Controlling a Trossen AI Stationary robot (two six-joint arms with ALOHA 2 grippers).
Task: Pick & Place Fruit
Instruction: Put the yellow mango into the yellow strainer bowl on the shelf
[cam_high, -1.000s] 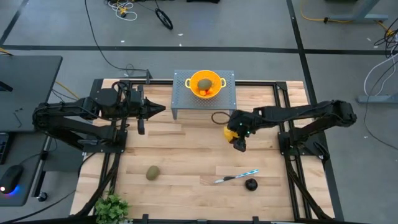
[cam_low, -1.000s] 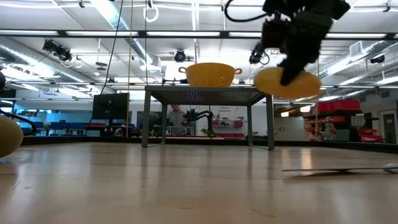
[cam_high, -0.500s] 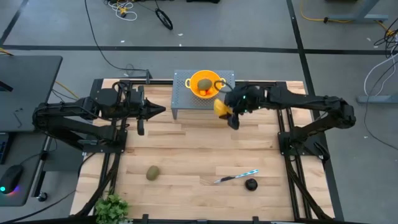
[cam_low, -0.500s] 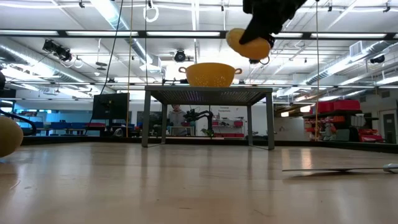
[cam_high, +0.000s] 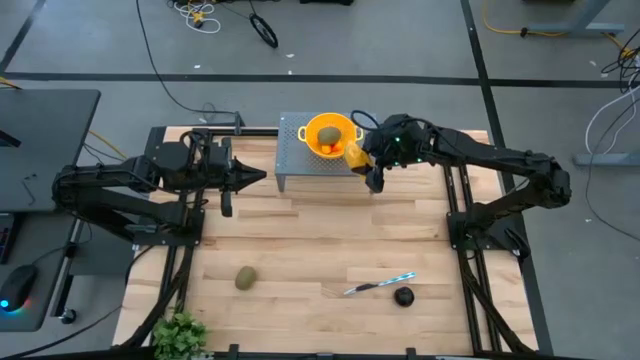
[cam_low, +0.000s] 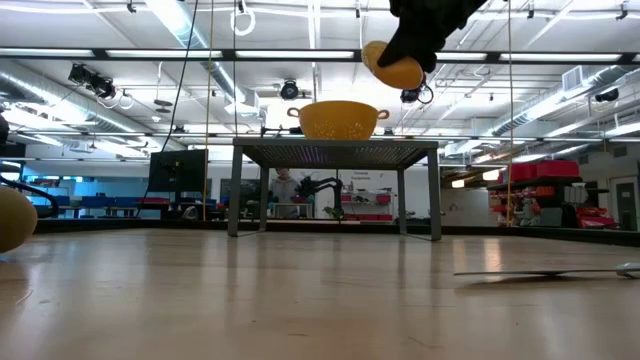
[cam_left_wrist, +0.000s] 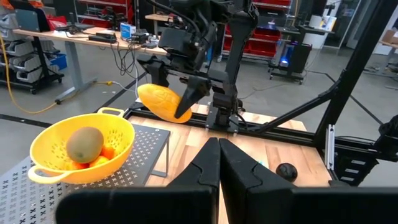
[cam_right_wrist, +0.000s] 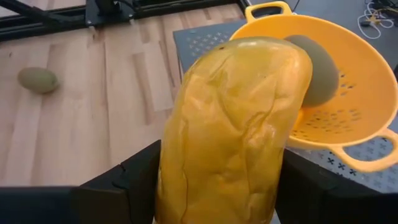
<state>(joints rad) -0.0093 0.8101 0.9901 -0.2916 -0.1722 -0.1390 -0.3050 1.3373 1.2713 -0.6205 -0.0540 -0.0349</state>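
From above, the right gripper holds the yellow-orange fruit at the edge of the yellow bowl, which sits on a small perforated metal stand at the far side of the table; the fruit is probably carried high so that it clears the rim before being let go into the bowl. The left gripper waits beside the stand, jaws together. One olive-brown fruit lies alone on the near left of the table, and a dark round fruit lies just beside a knife. The low view adds height: the yellow-orange fruit hangs above the bowl and slightly to one side, not touching it. The left wrist view shows what lies in the bowl: an olive-brown fruit resting on small orange ones, with the carried fruit off to the side of the rim. The right wrist view shows the grip itself: the two fingers stand wide apart, clamped on either flank of the yellow-orange fruit, with the bowl close behind it.
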